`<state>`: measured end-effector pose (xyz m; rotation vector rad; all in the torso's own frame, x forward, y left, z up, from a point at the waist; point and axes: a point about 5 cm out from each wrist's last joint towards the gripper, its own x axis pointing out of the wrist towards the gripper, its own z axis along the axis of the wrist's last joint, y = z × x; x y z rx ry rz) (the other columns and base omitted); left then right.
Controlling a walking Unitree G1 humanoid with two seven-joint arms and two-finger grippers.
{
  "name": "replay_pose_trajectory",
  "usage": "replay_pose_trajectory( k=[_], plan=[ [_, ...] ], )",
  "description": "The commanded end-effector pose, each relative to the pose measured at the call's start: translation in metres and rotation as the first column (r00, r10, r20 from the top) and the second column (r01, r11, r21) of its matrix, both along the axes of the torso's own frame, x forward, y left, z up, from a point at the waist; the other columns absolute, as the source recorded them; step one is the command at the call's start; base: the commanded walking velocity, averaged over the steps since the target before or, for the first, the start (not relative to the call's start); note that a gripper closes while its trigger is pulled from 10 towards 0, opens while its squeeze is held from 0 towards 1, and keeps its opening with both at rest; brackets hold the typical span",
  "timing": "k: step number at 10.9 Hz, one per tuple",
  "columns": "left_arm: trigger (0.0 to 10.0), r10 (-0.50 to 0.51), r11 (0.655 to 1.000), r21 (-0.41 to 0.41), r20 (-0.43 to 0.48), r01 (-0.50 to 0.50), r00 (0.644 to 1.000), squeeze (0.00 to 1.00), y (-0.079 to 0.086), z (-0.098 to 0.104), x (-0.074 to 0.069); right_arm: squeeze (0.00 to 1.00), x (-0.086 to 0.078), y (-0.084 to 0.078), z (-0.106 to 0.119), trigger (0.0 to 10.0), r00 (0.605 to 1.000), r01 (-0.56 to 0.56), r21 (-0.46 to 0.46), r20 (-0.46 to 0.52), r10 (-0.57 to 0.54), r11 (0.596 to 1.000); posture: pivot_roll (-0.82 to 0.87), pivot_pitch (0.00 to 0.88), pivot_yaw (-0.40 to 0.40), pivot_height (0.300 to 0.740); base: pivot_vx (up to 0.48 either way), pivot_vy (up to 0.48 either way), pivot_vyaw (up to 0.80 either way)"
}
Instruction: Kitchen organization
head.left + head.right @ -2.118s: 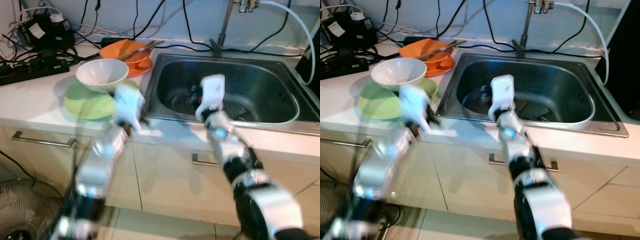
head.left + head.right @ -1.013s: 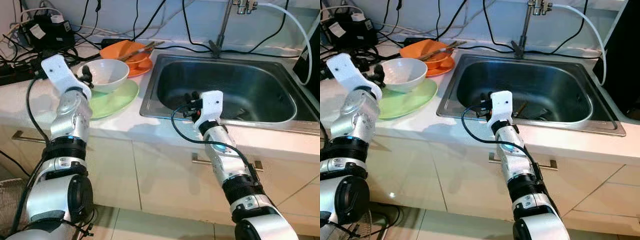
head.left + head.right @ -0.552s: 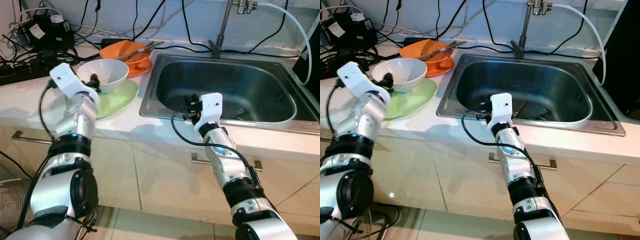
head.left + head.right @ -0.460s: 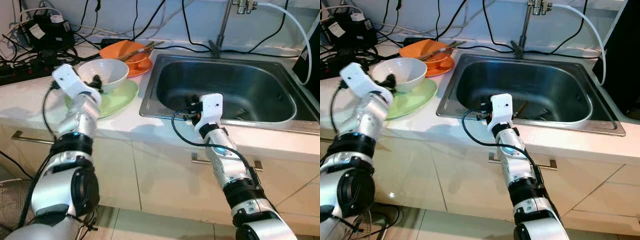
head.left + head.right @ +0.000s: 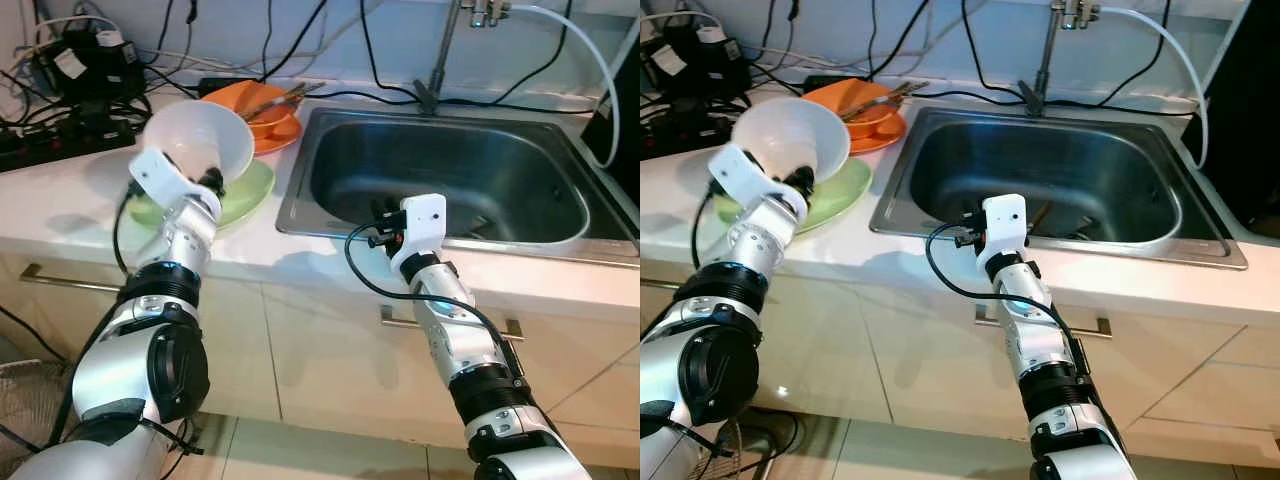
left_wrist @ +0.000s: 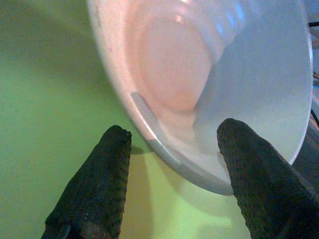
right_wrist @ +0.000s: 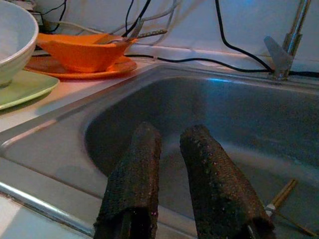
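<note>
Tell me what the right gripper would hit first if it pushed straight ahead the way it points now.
Probably the wall behind the sink. The right gripper hangs over the sink's near rim with its fingers aimed across the basin, so the wall behind it looks like the first contact, though depth is hard to judge.

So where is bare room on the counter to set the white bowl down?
Bare counter lies between the green plate and the power strip. The strip in front of the sink is narrow. The back-left corner is crowded: cables, orange dishes.
</note>
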<state>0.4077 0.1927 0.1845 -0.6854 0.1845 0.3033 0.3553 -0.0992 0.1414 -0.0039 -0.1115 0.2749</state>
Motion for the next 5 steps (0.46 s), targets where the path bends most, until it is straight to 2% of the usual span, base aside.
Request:
replay_pose_trajectory(
  k=[1, 2, 3, 5],
  plan=[
    [9.8, 0.008, 1.0, -0.015, -0.02, -0.008, 1.0, 0.0, -0.0026, -0.0002, 0.0008, 0.0, -0.0002, 0.0018, 0.0048, 10.0, 1.0, -0.008, -0.004, 0.014, 0.008, 1.0, 0.12, 0.027, 0.027, 0.74, 0.0, 0.0, 0.0],
    [2.6, 0.016, 1.0, -0.025, -0.028, -0.017, 0.999, 0.0, -0.0031, -0.0026, 0.0004, 0.0, -0.0004, 0.0027, 0.0041, 10.0, 1.0, -0.011, -0.005, 0.01, 0.011, 1.0, 0.12, 0.024, 0.027, 0.74, 0.0, 0.0, 0.0],
    [0.0, 0.032, 0.999, -0.026, -0.026, -0.033, 0.999, 0.0, -0.0024, -0.003, 0.0003, 0.0, -0.0005, 0.0033, 0.004, 10.0, 1.0, -0.013, -0.005, 0.009, 0.013, 1.0, 0.11, 0.021, 0.029, 0.74, 0.0, 0.0, 0.0],
    [0.0, 0.055, 0.998, -0.008, -0.014, -0.055, 0.998, 0.0, 0.0004, -0.0007, 0.0005, 0.0, -0.0005, 0.0031, 0.0036, 10.0, 1.0, -0.012, -0.007, 0.008, 0.012, 1.0, 0.11, 0.016, 0.03, 0.74, 0.0, 0.0, 0.0]
  ],
)
